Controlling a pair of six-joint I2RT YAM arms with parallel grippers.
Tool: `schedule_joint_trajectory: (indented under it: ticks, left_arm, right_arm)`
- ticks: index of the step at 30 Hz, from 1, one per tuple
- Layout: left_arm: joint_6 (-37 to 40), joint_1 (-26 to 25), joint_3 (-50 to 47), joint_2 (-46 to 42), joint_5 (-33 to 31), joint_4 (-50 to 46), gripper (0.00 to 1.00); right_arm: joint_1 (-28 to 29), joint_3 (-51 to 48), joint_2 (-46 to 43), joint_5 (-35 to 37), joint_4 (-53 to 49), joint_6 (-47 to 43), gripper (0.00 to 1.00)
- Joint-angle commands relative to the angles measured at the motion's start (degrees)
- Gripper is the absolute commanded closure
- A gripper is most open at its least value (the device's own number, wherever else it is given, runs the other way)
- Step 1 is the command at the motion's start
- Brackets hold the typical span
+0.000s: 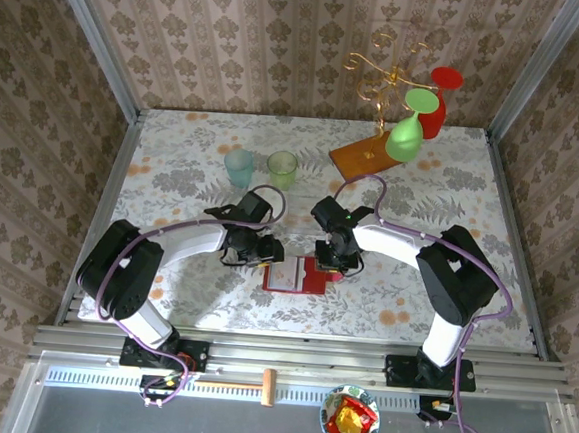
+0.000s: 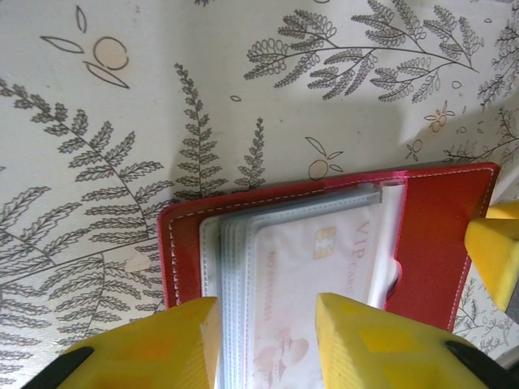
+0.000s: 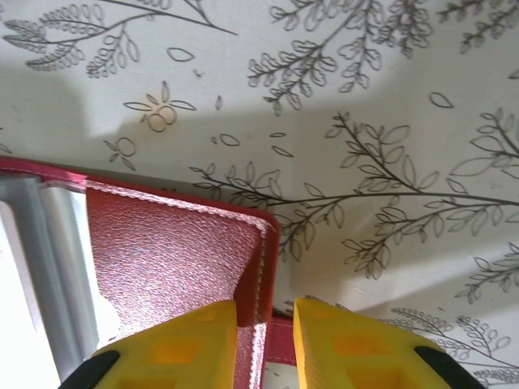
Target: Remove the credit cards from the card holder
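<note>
one red card holder (image 1: 315, 279) lies open at the table's near centre, between both arms. left gripper (image 2: 268, 344): jaws apart over the clear sleeves, gripping nothing. one white-pink card (image 2: 316, 267) sits in the top sleeve. right gripper (image 3: 264, 344): jaws apart at the holder's red cover edge. beyond: one teal cup (image 1: 238, 165), one green cup (image 1: 281, 166). farthest: one wooden board (image 1: 359, 157), one green glass (image 1: 406, 133), one red glass (image 1: 437, 103).

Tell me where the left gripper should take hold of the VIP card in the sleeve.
Grip the VIP card by its long edge facing the sleeve's notch, coming from the card holder's bare red panel. The clear sleeve covers it, and that notch shows red cover, not the card's edge.
</note>
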Motion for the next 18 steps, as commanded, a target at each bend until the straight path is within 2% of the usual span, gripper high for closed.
schedule_joint_trajectory:
  ticks: [1,11,14,18]
  left_arm:
    - [1.25,0.36,-1.02,-0.51,-0.39,-0.3,0.63]
    - [0.11,0.36,-2.79,-0.14,0.34,1.68,0.63]
    - [0.03,0.36,-2.92,-0.02,0.34,1.86,0.63]
    - [-0.38,0.36,-3.33,-0.01,0.34,2.25,0.63]
  right_arm:
    - [0.56,2.56,-0.77,2.96,-3.77,-0.29,0.69]
    - [1.17,5.02,-5.2,3.27,-6.22,-0.23,0.68]
    - [1.26,4.98,-5.58,-0.2,-4.24,-0.22,0.69]
    - [1.35,3.96,-4.34,-8.34,0.56,1.14,0.71]
